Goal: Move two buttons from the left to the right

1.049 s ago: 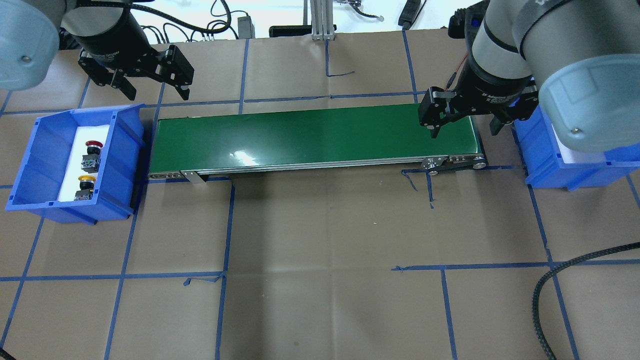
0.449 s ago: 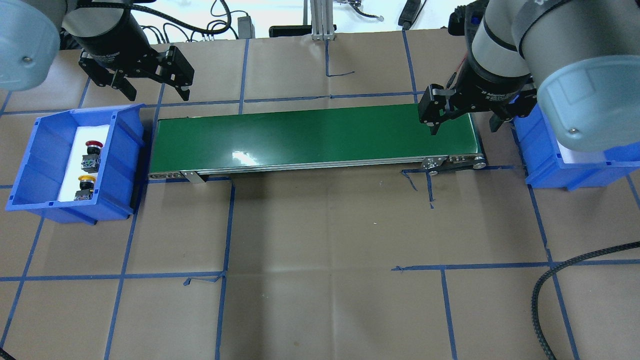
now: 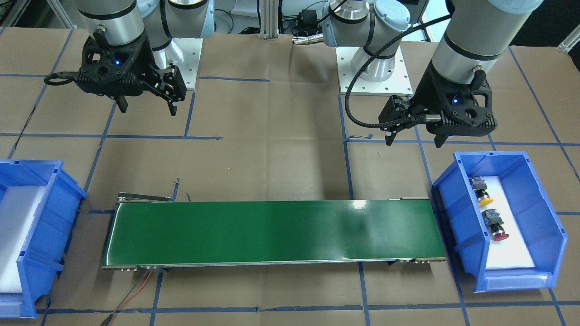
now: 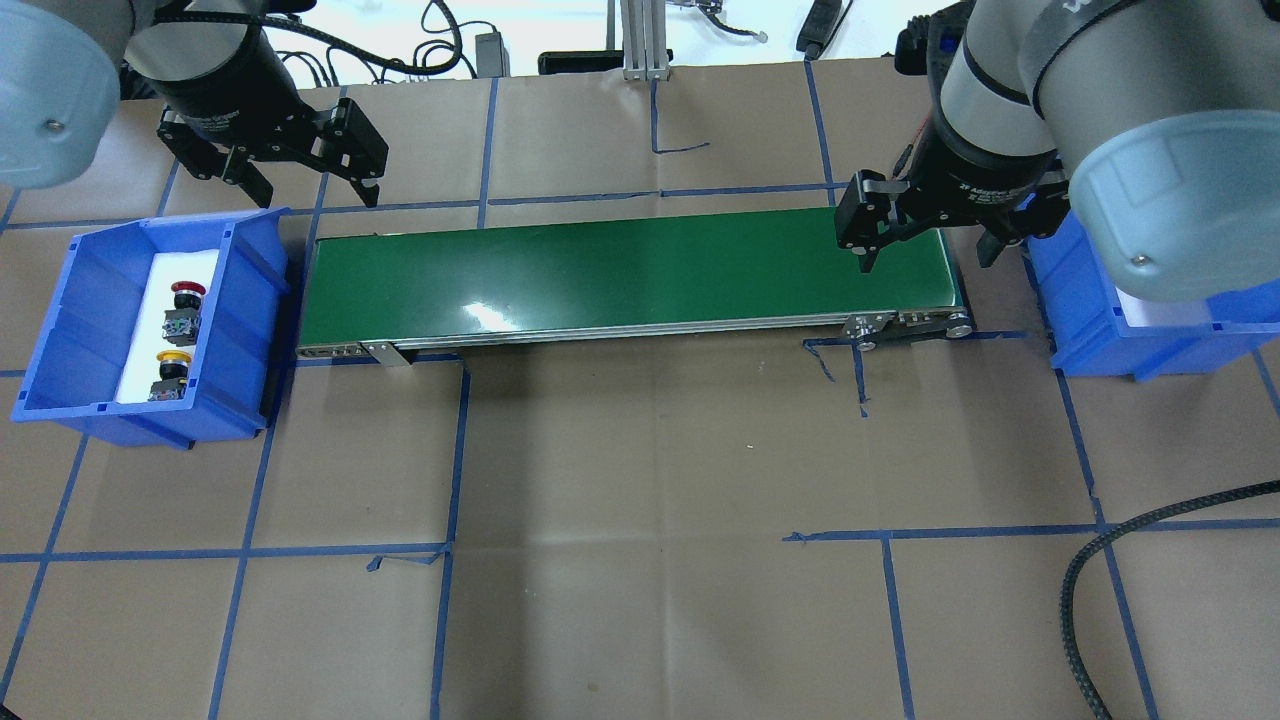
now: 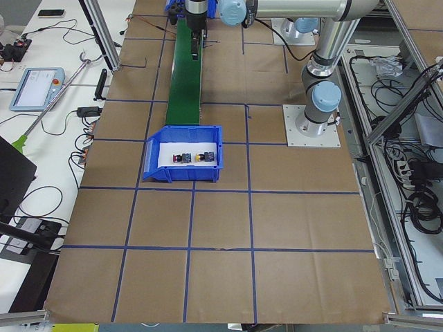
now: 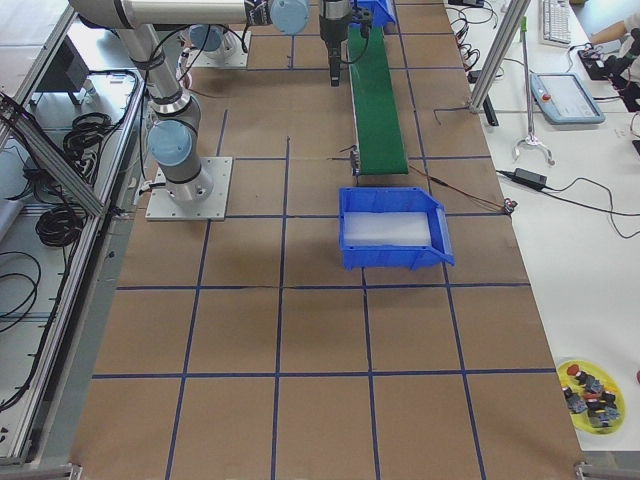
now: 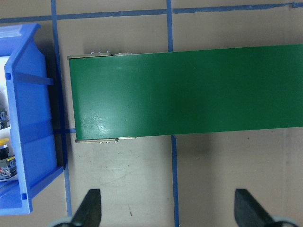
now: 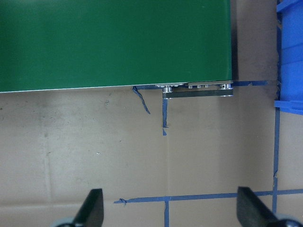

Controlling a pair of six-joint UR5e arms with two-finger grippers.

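**Item: two buttons, L-to-R transfer. Nothing moved yet.**

- Red button (image 4: 184, 306) and yellow button (image 4: 171, 372): both lie on the white liner in the left bin (image 4: 95, 300), near each other, red farther from the robot.
- Left gripper (image 4: 315, 190): jaws spread wide, nothing held. Hangs above the paper just beyond the bin's far corner, near the green belt (image 4: 630, 270).
- Right gripper (image 4: 928, 255): jaws wide, nothing held, over the paper on the robot's side of the belt's right end beside the right bin (image 4: 1085, 310).
- Step, as judged: left arm holds still, jaws open.
- Advice: centre over one button and straddle the block body, not the round cap. Keep the fingers off the bin walls and the neighbouring button.
- Exact lie of each body is prob. too small to read here, so check the wrist cam before closing.
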